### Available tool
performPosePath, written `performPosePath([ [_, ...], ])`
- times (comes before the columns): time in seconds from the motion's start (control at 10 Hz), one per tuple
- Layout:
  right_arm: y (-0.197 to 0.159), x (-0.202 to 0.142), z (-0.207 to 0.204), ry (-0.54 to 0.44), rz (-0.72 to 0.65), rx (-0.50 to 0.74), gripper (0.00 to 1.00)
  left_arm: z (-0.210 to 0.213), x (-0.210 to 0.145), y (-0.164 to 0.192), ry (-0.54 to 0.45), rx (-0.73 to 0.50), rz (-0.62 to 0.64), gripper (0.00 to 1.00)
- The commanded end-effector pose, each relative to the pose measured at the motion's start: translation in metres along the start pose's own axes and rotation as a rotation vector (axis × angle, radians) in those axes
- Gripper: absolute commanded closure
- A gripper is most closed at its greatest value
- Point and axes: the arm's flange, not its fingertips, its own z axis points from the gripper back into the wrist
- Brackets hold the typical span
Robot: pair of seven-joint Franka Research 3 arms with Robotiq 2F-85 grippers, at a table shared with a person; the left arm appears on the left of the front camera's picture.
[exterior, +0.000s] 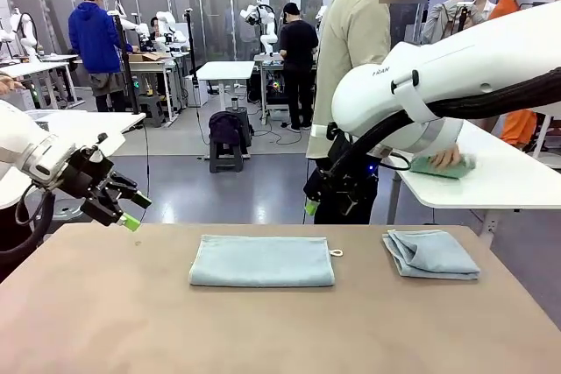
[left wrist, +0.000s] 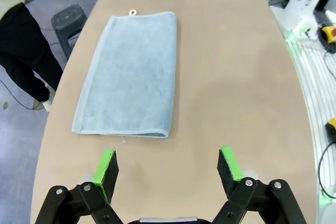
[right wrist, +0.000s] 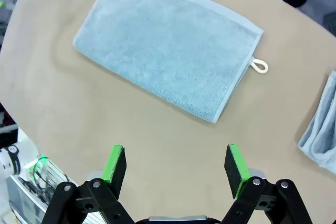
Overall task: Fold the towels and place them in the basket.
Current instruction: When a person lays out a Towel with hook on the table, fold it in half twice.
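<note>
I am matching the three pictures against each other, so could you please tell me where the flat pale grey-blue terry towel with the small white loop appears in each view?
Front view: the flat pale grey-blue terry towel lies mid-table, loop at its right end.
Left wrist view: it runs lengthwise up the picture's left half, loop at the top.
Right wrist view: it lies slantwise across the upper middle, loop at right.
Shared landmark: the small white loop, pointing toward the second, crumpled pale towel.
</note>
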Motion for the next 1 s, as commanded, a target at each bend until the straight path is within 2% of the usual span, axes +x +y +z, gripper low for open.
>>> performPosePath([
  [0.0, -0.006, 0.002, -0.013, -0.01, -0.176, 0.013, 0.06, 0.005, -0.002, -0.001, 0.009, 0.004, -0.003, 0.04],
  [0.5, -0.029, 0.006, -0.075, 0.031, -0.361, -0.024, 0.06, 0.005, -0.002, -0.001, 0.009, 0.004, -0.003, 0.04],
  [0.9, -0.034, 0.0, -0.115, 0.025, -0.416, -0.109, 0.06, 0.005, -0.002, -0.001, 0.009, 0.004, -0.003, 0.04],
])
